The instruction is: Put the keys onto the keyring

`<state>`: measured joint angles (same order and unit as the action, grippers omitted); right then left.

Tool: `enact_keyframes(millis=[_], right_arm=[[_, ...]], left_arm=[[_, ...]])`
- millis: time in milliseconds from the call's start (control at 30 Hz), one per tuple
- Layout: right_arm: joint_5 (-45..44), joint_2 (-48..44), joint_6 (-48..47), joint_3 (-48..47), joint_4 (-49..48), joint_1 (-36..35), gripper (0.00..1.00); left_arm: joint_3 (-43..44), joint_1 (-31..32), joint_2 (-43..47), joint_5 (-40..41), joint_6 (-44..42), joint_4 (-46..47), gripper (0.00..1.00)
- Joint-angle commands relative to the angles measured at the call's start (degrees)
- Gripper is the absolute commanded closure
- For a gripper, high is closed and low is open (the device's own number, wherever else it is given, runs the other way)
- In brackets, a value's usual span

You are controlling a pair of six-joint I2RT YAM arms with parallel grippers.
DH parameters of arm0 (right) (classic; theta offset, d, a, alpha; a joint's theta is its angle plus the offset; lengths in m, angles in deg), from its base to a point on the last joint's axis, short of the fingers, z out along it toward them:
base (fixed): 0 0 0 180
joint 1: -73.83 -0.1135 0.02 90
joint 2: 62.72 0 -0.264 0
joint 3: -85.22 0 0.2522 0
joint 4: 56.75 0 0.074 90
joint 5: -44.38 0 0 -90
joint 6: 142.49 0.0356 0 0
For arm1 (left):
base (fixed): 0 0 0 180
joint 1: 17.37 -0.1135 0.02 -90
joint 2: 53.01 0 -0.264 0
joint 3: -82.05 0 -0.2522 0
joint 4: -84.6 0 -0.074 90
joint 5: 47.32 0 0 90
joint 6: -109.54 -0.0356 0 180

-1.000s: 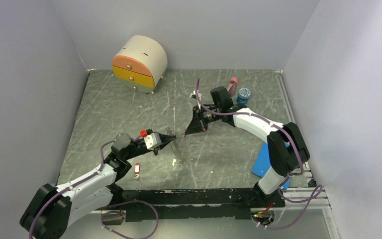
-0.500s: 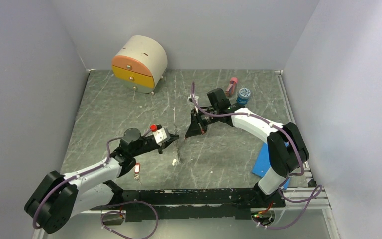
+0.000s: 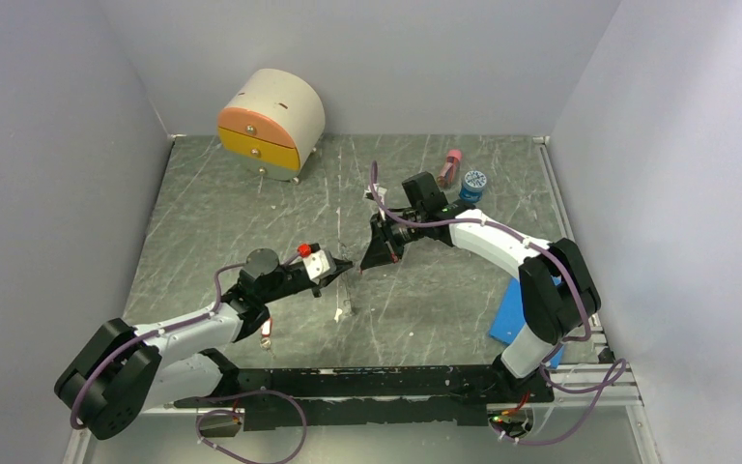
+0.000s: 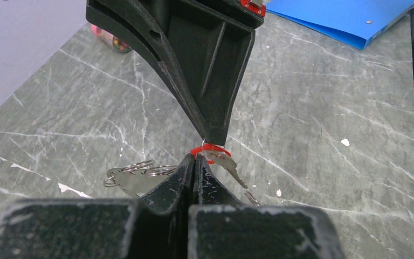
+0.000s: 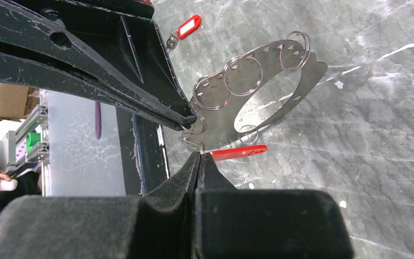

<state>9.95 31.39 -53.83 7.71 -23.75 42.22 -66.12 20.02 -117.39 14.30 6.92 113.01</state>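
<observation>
The keyring (image 5: 308,81) is a curved silvery metal strip carrying several wire rings. It hangs from my left gripper (image 5: 190,121), which is shut on one of its rings. In the left wrist view the keyring (image 4: 135,182) shows behind my left gripper (image 4: 195,160). My right gripper (image 5: 199,156) is shut on the small loop of a key with a red tag (image 5: 240,152). That key (image 4: 228,163) dangles under my right gripper (image 4: 214,139). Both gripper tips nearly touch at table centre (image 3: 353,264). A second red-tagged key (image 3: 267,330) lies by the left arm.
A round-topped box with orange and yellow drawers (image 3: 271,121) stands at the back left. A pink bottle (image 3: 452,166) and a blue-lidded jar (image 3: 473,182) sit at the back right. A blue folder (image 3: 512,309) lies by the right arm's base.
My left arm has moved slightly right, bringing the keyring a little closer to the right gripper's tip. The right gripper shifted slightly left, then held still. Both stayed shut.
</observation>
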Motion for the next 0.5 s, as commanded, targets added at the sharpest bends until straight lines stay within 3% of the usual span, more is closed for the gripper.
enact_keyframes(millis=[0, 467], right_arm=[[1.2, -1.5, -1.0, -2.4, -1.5, -0.4, 1.0], [1.1, -1.5, -2.3, -3.9, -0.8, -2.0, 1.0]], left_arm=[[1.3, 0.4, 0.0, 0.7, -1.5, -1.7, 0.98], [1.3, 0.8, 0.3, 1.4, -1.3, -2.2, 0.97]])
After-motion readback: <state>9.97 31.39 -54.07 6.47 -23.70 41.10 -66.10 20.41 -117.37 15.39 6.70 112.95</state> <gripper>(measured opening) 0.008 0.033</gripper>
